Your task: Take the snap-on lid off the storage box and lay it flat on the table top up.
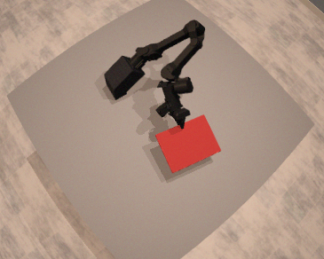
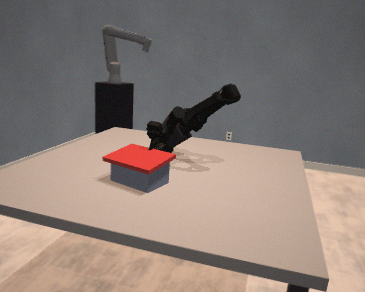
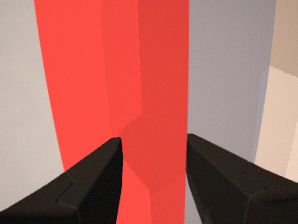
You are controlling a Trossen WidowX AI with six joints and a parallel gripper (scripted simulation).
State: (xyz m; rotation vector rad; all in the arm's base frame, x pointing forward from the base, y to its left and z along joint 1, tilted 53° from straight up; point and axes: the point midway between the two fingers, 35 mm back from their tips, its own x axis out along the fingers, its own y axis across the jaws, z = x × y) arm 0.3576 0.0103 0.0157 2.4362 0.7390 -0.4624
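Note:
The red lid (image 1: 188, 143) sits on top of the blue-grey storage box (image 2: 139, 176) near the middle of the table. It also shows in the exterior view (image 2: 139, 158) and fills the wrist view (image 3: 127, 83). My gripper (image 1: 181, 124) is at the lid's rear edge, on the arm's side, and is shut on that edge. In the wrist view the two black fingers stand on either side of the lid's rim, with the box's grey wall to the right. The lid looks tilted slightly, its gripped edge raised a little.
The arm's black base block (image 1: 122, 76) stands on the table behind the box. A second, light grey arm on a black pedestal (image 2: 114, 105) stands beyond the table's far edge. The table's edges lie well away from the box.

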